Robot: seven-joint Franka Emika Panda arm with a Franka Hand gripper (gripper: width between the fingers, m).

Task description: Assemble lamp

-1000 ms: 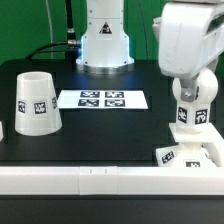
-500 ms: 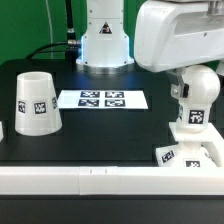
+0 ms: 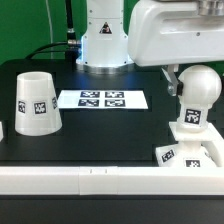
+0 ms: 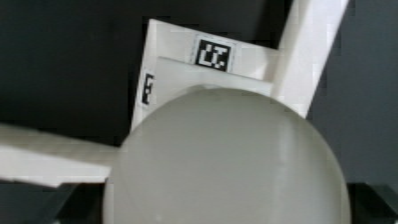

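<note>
The rounded white bulb (image 3: 198,92) stands upright on the flat square base (image 3: 192,152) at the exterior view's right, by the front rail. My gripper (image 3: 188,84) reaches down from the white hand above. One dark finger (image 3: 172,82) lies against the bulb's left side and the other is hidden behind it, so the gripper looks shut on the bulb. In the wrist view the bulb (image 4: 222,160) fills the near part, with the tagged base (image 4: 210,58) beyond it. The tapered shade (image 3: 35,103) stands alone at the left.
The marker board (image 3: 103,99) lies flat at the table's middle back. A long white rail (image 3: 90,178) runs along the front edge, and rails (image 4: 317,40) also frame the base's corner. The arm's white pedestal (image 3: 105,45) stands at the back.
The white hand has turned in place above the bulb. The bulb's tag has shifted slightly left, so the bulb has turned on the base.
</note>
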